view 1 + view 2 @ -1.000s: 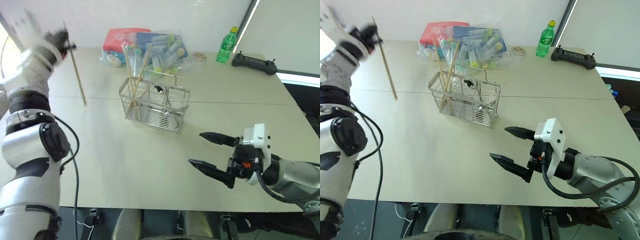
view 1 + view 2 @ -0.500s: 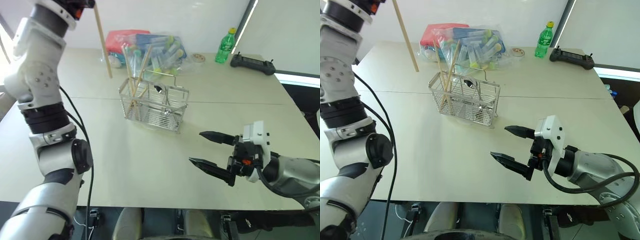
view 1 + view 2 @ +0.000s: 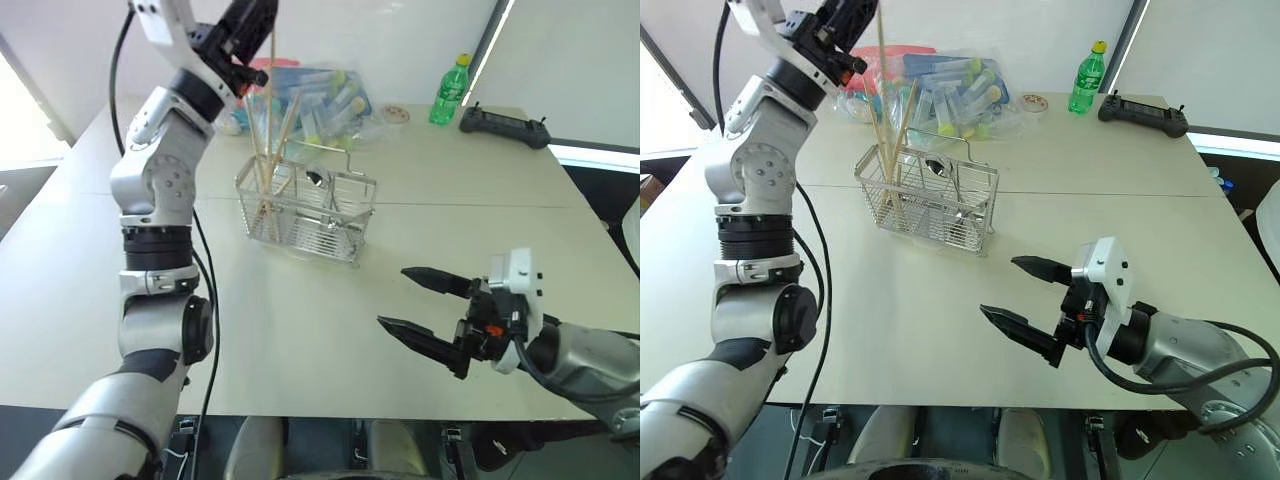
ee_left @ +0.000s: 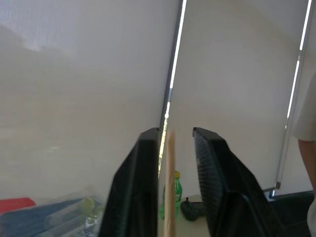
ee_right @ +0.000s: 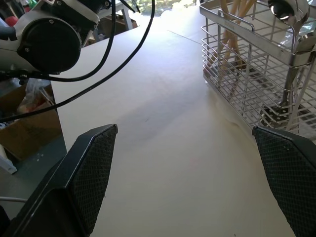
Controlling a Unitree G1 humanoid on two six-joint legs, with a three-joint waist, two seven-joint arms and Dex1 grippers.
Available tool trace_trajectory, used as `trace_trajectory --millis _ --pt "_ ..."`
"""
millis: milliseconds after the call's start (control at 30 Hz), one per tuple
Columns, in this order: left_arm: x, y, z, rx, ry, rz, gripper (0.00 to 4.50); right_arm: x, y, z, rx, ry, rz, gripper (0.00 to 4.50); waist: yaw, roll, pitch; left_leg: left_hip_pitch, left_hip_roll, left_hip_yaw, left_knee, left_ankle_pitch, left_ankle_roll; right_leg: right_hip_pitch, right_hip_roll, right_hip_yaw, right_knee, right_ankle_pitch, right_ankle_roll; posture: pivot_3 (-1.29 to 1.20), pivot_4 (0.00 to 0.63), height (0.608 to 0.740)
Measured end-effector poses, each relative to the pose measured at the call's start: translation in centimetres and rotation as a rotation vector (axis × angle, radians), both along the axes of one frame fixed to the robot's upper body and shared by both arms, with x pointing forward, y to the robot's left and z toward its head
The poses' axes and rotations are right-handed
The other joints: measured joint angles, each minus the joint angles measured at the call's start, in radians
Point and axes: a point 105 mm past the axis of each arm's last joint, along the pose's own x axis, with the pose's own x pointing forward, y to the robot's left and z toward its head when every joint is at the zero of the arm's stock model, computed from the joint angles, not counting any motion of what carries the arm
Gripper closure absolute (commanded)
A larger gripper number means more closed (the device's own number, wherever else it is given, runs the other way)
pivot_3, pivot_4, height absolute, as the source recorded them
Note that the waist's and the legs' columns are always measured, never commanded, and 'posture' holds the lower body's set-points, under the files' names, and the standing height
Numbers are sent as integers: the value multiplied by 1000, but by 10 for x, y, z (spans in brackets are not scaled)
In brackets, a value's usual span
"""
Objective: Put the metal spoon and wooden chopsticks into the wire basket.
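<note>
Basket (image 3: pixel 927 200) is holding chopsticks (image 3: pixel 892 150) and spoon (image 3: pixel 943 172); left gripper (image 3: pixel 250 22) is loosening around another chopstick (image 3: pixel 270 75), right gripper (image 3: pixel 418 312) gaping empty.

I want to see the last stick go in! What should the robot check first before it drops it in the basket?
1. Chopstick between the left gripper fingers: ok.
2. Stick upright above the wire basket: ok.
3. Stick's lower tip already inside a compartment: cannot tell.
4. Other chopsticks already standing in the basket: ok.
5. Metal spoon in the basket: ok.
6. Right gripper open, well away from the basket: ok.
</note>
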Motion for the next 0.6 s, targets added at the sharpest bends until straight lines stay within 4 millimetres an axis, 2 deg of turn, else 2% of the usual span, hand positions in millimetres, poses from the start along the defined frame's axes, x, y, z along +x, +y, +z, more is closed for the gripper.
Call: trace_trajectory --millis 133,400,500,600 --pt "-1 1 0 0 -4 1 77 0 -3 2 0 -5 -13 0 0 0 0 0 0 0 0 0 0 0 0 0 0 0 0 0 150 691" --pt "-16 9 1 69 20 -40 77 7 -15 14 -37 -54 -29 0 -3 1 1 0 0 0 -1 0 0 -1 0 0 -1 0 0 0 150 691" --pt "-29 22 4 151 24 -79 77 9 -17 18 -38 -66 -24 0 -2 3 1 0 0 0 -2 0 0 -1 1 0 0 0 0 0 150 691" --pt "-40 47 -8 293 65 -88 77 10 -19 21 -33 -75 -23 0 -5 4 1 0 0 0 -3 0 0 -3 1 0 0 0 -1 0 150 691"
